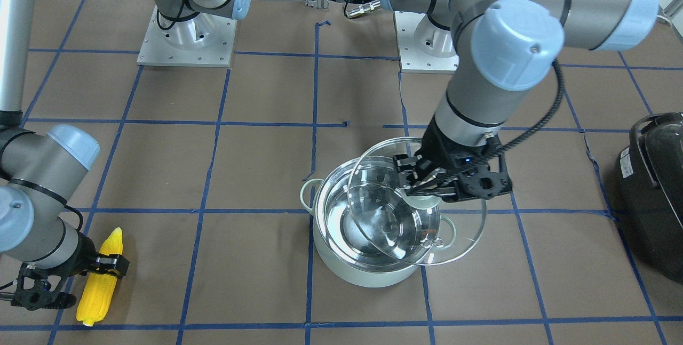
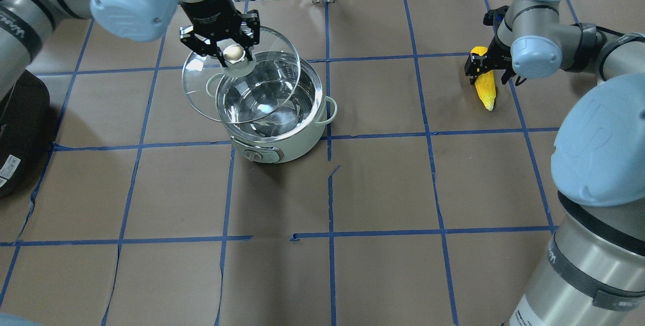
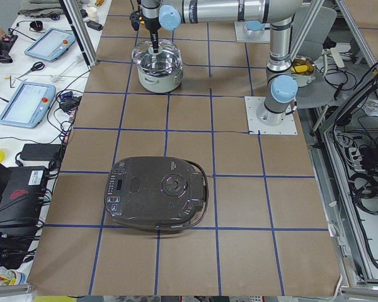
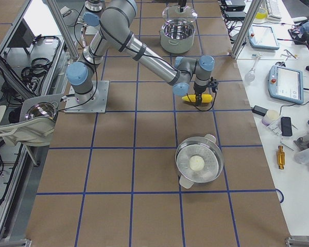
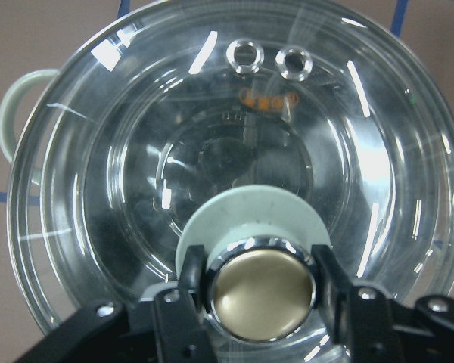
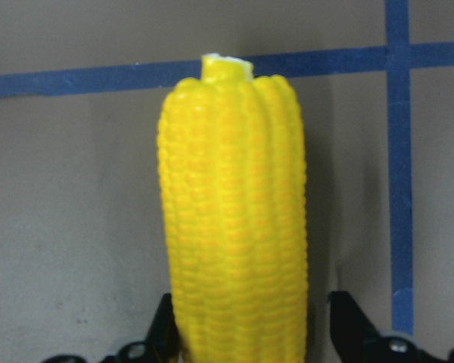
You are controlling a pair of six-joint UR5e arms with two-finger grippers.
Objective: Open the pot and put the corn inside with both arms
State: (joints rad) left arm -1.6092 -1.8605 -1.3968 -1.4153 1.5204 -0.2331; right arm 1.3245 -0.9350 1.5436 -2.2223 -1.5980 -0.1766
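Note:
The mint-green pot (image 2: 282,139) stands uncovered on the table, its steel inside bare; it also shows in the front view (image 1: 363,270). My left gripper (image 2: 233,54) is shut on the brass knob (image 5: 263,295) of the glass lid (image 2: 201,84). It holds the lid tilted, just above the pot and shifted toward the robot's left. The yellow corn (image 2: 486,91) lies flat on the table at far right. My right gripper (image 6: 253,318) is open and straddles the cob (image 6: 234,219). One finger touches it and the other stands a little apart.
A black appliance (image 1: 653,195) with a dark lid sits on the table to the robot's left. A steel steamer pan (image 4: 181,154) holding a white bun stands further along on the robot's right. The arm bases (image 1: 187,41) are at the robot side.

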